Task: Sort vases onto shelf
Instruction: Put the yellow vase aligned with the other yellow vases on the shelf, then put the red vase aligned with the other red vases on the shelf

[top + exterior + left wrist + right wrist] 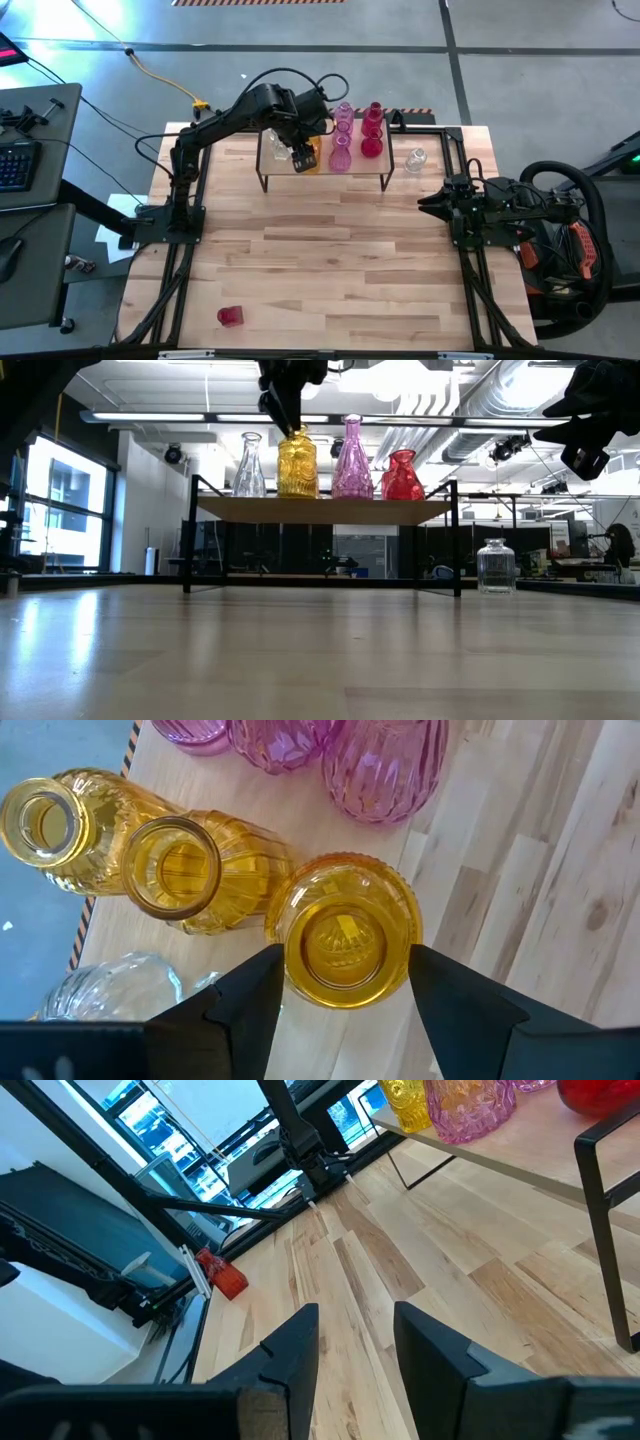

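Observation:
The shelf (325, 178) stands at the table's far side and carries clear, amber, pink and red vases. In the low view a clear vase (249, 465), an amber vase (297, 465), a pink vase (352, 460) and a red vase (402, 477) stand in a row on its top. My left gripper (345, 955) is above the shelf, around the mouth of the nearest amber vase (345, 935). Two more amber vases (175, 870) stand behind it. My right gripper (357, 1340) waits open at the table's right edge, with nothing between its fingers. My left gripper has the amber vase's mouth rim (290, 960) between its two fingers, one on each outer side. The fingers come from above, pointing steeply down. The vase stands upright with its base on the shelf top.
A clear jar (416, 158) stands on the table just right of the shelf. A small red vase (230, 316) lies on the table near the front left corner. Bare wooden tabletop stretches between the shelf and the near edge.

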Controlling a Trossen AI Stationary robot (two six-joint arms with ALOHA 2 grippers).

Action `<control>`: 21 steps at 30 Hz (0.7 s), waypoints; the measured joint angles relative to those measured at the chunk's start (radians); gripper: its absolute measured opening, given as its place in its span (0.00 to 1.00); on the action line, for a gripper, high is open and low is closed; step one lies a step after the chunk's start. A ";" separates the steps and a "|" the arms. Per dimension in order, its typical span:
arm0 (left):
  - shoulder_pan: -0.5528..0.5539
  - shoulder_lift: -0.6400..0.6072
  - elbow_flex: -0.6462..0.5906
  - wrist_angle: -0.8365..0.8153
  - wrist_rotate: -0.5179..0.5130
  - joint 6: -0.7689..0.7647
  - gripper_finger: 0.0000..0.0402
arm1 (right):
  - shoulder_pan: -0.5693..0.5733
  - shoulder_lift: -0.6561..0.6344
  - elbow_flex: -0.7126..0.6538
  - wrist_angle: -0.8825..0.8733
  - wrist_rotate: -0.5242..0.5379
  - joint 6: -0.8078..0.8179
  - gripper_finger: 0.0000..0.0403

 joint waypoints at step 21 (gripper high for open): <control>-0.020 -0.039 0.002 0.011 -0.016 -0.011 0.53 | 0.000 0.000 0.000 0.000 0.000 0.000 0.28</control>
